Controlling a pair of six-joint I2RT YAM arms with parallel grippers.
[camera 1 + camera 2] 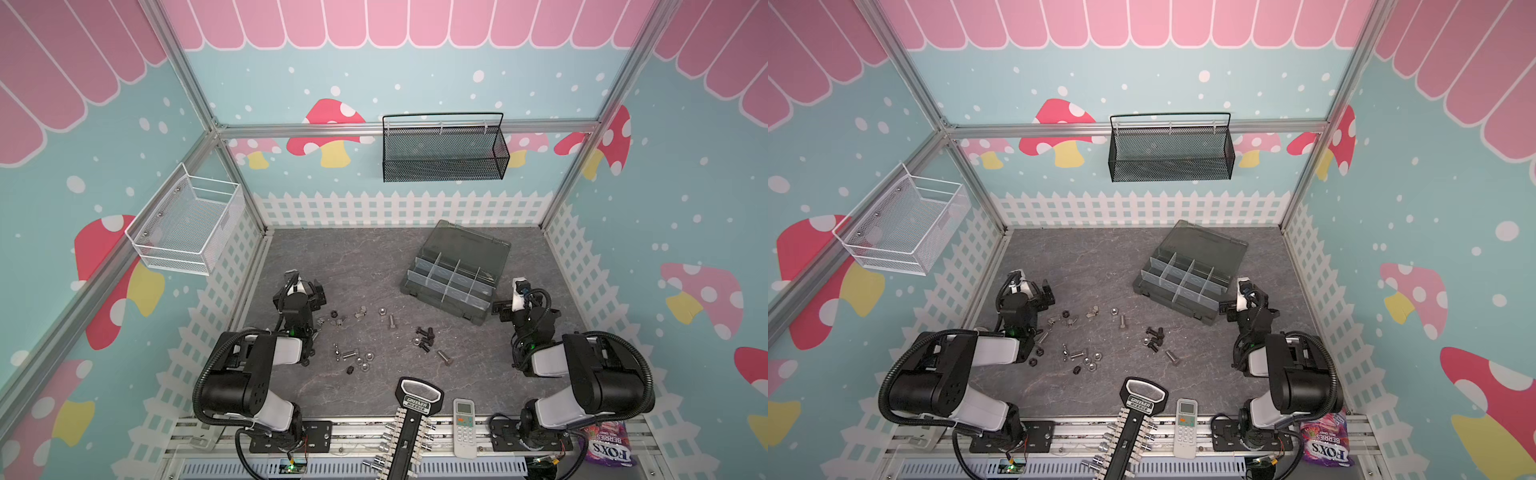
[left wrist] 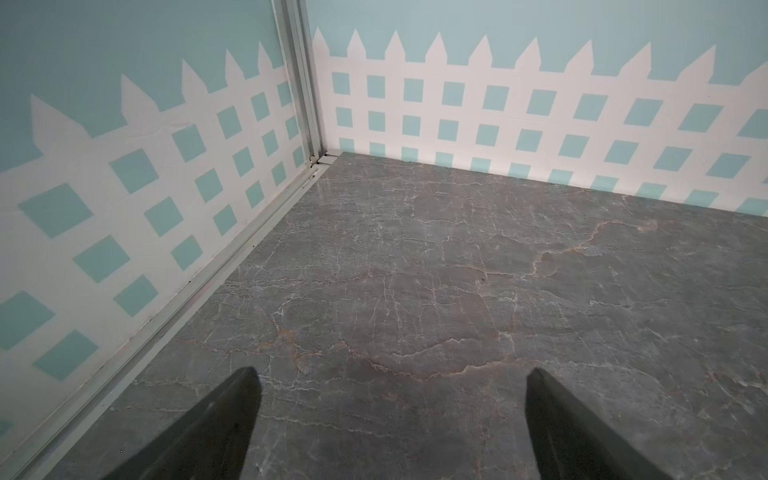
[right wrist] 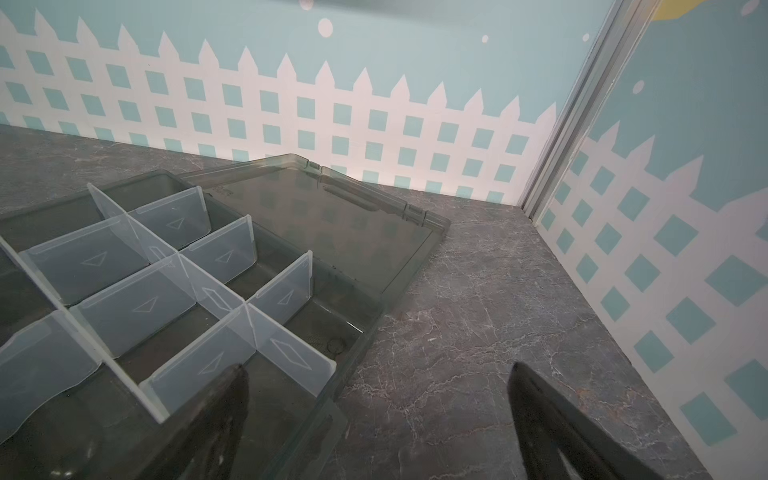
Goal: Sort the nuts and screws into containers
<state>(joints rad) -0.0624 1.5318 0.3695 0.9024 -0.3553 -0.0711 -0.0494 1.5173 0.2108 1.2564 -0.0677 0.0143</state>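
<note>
The screws [image 1: 424, 337] and nuts [image 1: 368, 356] lay loose on the worktop [image 1: 353, 257]; the containers [image 1: 451, 279] stood open at back right. The left arm [image 1: 241, 374] and right arm [image 1: 598, 370] were folded, elbows high: left tool [image 2: 393, 372] released above the worktop, right tool [image 3: 377, 367] released at the containers' corner.

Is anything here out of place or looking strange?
Loose screws and nuts lie scattered across the table, none sorted. The organiser box sits skewed to the walls, lid open, compartments apparently empty. A remote control and a sweets bag at the front edge seem unrelated.
</note>
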